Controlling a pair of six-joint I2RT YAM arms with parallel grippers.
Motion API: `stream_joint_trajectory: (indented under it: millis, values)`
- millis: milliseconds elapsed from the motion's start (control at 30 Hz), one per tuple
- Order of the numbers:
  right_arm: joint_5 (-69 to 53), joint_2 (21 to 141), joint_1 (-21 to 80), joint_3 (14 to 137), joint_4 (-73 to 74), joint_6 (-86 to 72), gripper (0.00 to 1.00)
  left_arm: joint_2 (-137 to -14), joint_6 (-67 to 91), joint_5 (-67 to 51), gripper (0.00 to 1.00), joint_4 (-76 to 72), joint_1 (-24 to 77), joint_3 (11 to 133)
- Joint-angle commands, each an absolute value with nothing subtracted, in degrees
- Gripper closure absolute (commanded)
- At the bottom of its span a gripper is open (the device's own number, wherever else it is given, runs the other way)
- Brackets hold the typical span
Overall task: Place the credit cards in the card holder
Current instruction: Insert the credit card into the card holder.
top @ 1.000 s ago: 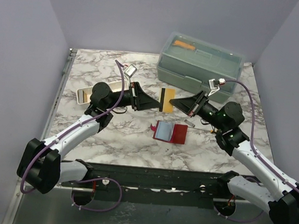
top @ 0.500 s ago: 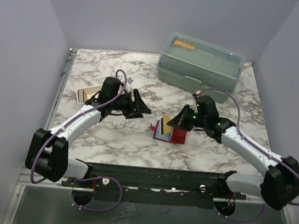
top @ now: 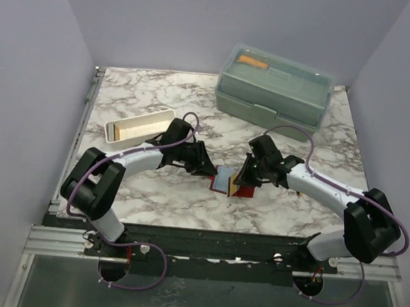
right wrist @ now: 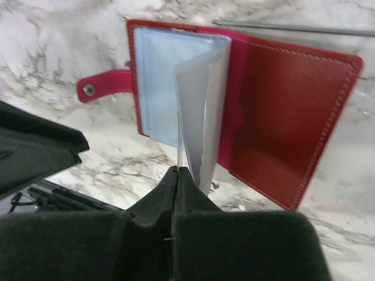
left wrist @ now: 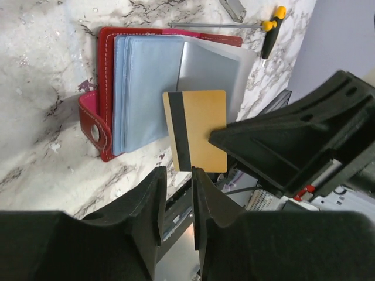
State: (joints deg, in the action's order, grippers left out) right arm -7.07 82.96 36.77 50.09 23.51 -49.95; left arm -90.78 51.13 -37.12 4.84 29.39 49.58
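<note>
Accordingly, the right tool (right wrist: 176, 172), pinched shut on the gold black-striped credit card (left wrist: 196, 129), should square it to a clear plastic sleeve (right wrist: 202, 117) of the open dark-red folding card holder (right wrist: 281, 105) lying centrally on the marbled tabletop (top: 151, 192), while the left tool (left wrist: 177, 172) stands slightly parted and empty.

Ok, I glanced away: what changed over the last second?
The left claw let go of the gold card and dropped beside the card holder. The right claw, shut on the card, carried it down to the holder's sleeves. Holder, green box and white tray stayed put.
</note>
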Motion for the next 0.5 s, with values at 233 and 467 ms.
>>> stream_joint_trajectory:
  millis: [233,467]
  values:
    - [-7.5,75.8,33.4,40.3,18.6,-46.1,1.00,-101.5,52.7,-34.8,0.77,-3.6,35.6,53.0]
    - [-14.8,72.9,28.4,33.5,9.9,-45.2,1.00,-106.0,51.9,-32.6,0.84,-2.7,35.6,54.1]
